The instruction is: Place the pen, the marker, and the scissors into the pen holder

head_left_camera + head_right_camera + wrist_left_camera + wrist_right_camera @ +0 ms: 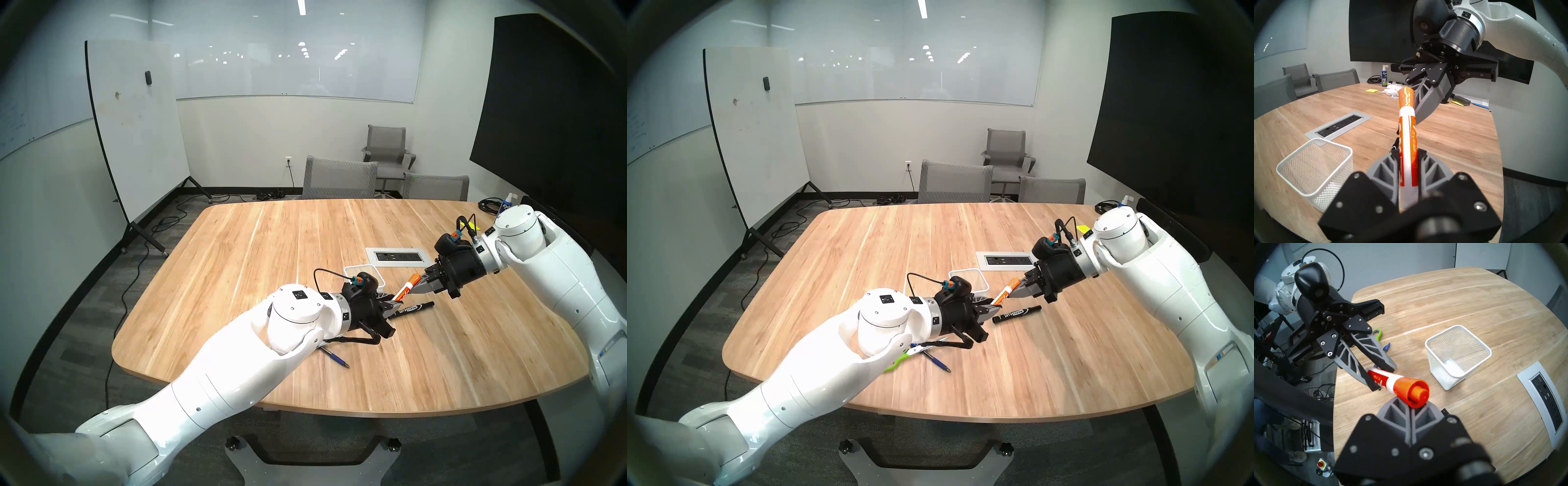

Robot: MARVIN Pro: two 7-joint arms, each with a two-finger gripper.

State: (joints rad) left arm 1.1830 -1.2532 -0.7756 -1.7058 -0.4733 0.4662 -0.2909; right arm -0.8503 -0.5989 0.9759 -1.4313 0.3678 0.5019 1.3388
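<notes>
- Orange marker (1407, 147) is off the table, clamped at its lower barrel by the left gripper (1407, 162), cap end pointing up toward the right gripper (1411, 406).
- Right gripper: fingers pressed together, gripping nothing; its tips sit just beside the marker cap, contact can't be confirmed.
- Pen holder (1457, 356) stands upright and empty, just left of the marker in the left wrist view.
- Black marker (1017, 314) lies on the table (441, 356) under the two grippers.
- Pen (934, 361) and scissors (895, 365) lie near the table's front edge, mostly hidden by the left arm.
- Step, as I read it: first item in hand, either a regrip nudge or the carry to the holder.
- Next move needs: marker swung over the holder mouth, tilted more upright, then let go; right gripper should clear out first.
- Risk: shallow tilt could tip the light mesh cup.
</notes>
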